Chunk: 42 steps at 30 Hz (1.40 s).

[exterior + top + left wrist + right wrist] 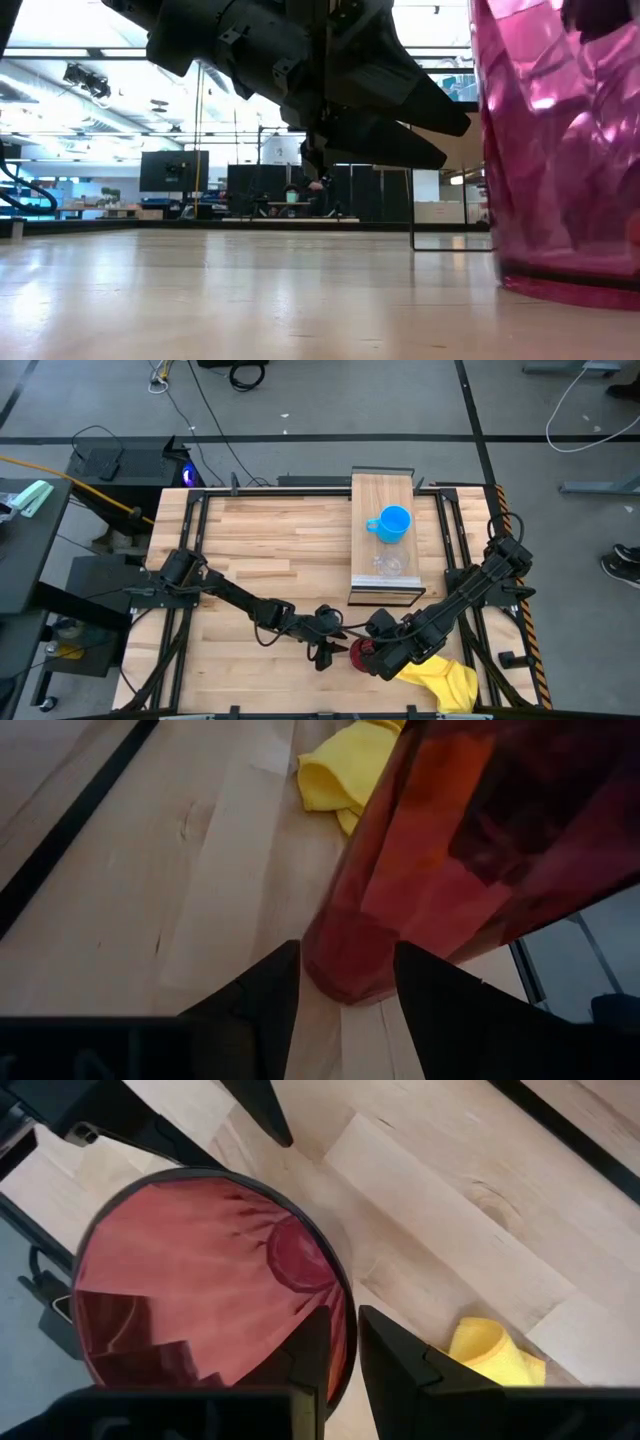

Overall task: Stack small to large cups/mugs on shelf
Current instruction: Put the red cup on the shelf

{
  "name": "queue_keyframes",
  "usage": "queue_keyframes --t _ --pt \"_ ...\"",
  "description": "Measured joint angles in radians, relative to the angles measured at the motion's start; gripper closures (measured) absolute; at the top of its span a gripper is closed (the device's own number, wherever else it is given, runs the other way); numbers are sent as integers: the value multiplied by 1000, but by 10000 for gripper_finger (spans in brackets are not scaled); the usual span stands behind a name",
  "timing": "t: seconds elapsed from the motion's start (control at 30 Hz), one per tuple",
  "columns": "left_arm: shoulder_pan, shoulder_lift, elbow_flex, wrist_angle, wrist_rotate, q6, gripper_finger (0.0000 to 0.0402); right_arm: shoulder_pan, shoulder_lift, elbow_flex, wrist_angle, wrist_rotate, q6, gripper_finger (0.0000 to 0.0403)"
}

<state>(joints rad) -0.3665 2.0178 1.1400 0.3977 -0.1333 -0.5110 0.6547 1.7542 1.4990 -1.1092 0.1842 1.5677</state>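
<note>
Tumbler point(200, 1280) rim between right jaws

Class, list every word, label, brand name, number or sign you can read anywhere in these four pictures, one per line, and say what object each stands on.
None can be read.
Dark red translucent tumbler: no print shows.
Bright blue handled mug and small clear plastic cup on the light wooden shelf: no marking shows.
Crumpled yellow cloth: plain.
Dark screens in the room behind, low view: too small and dim to read.
</note>
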Motion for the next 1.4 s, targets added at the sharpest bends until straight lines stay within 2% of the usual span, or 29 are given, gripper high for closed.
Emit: queue_keyframes --t 0.27,0.5,0.8,0.93,1.1,1.23,1.4 --pt "0 0 0 0 0 0 230 0 0 0 0 1 2 347" --pt "-5 0 0 -9 0 -2 230 0 0 0 0 1 -6 393" --pt "-31 0 0 -63 0 -89 230 9 -10 6 -9 8 -58 395" --pt "-60 0 0 -148 0 -138 230 18 -15 96 -119 -1 -92 396" --pt "-98 0 0 -240 1 -189 230 22 -17 303 -317 24 -151 396" --pt "-115 0 0 -253 0 -219 230 23 -19 470 -479 54 -172 396" --pt "-115 0 0 -252 -10 -244 230 0 -48 567 -466 145 -262 396"
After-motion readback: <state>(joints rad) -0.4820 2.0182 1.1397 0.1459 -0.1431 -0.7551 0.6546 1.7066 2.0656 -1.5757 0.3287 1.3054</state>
